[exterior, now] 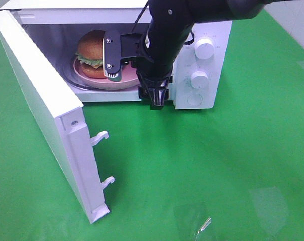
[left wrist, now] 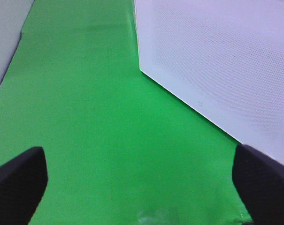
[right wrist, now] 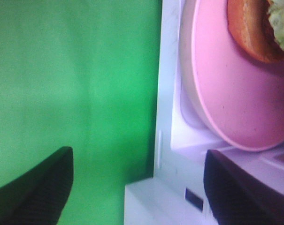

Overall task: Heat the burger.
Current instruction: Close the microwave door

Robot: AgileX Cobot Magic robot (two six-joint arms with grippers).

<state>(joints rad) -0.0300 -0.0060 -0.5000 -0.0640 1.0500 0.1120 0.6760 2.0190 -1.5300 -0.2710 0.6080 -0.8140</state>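
The burger (exterior: 93, 52), golden-brown buns with green lettuce, sits on a pink plate (exterior: 99, 82) inside the open white microwave (exterior: 214, 65). My right gripper (exterior: 132, 89) is open and empty at the front edge of the microwave's opening, just right of the plate; its camera mount reaches in front of the burger. The right wrist view shows the burger's edge (right wrist: 259, 28), the plate (right wrist: 235, 98) and both fingers spread wide. My left gripper (left wrist: 142, 187) is open and empty over green cloth, beside the door's outer face (left wrist: 226, 61). It is out of the high view.
The microwave door (exterior: 41, 95) stands swung open to the left, with two latch hooks (exterior: 100, 136) on its edge. Two knobs (exterior: 205, 48) (exterior: 199, 79) and a round button (exterior: 195, 100) are on the right panel. A small clear piece of plastic (exterior: 202, 225) lies near the front.
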